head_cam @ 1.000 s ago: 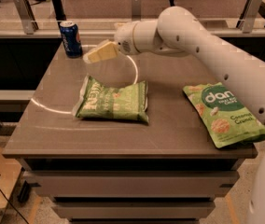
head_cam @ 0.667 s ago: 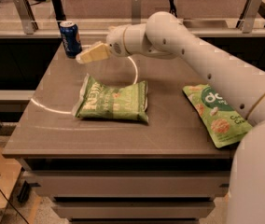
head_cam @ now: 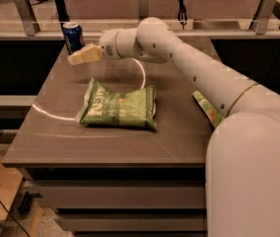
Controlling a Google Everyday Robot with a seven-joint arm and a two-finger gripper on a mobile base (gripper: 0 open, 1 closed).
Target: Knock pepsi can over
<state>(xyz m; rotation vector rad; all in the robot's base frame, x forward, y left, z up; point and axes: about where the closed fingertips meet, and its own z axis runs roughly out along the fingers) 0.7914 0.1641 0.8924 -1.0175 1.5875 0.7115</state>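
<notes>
Pepsi can (head_cam: pixel 73 35): small dark blue cylinder with a silver top rim and a pale marking on its side. It stands upright at the far left corner of the table (head_cam: pixel 56 142), close to the far edge.

Gripper (head_cam: pixel 79 57): tan, wedge-shaped, pointing left and slightly down. Its tip is just beside the can's lower part, on the near right side. Contact with the can cannot be told. Whether the grip is closed or released cannot be told; nothing is seen held in it.

Arm (head_cam: pixel 189 65): white, entering from the near right corner. It rises over the right side of the table, bends at a rounded joint near the far edge, and runs left to the wrist.

Green bag (head_cam: pixel 119 108): lies flat at the middle of the table, well apart from the can.

Second bag (head_cam: pixel 208 110): green, near the right edge, mostly hidden behind the arm.
</notes>
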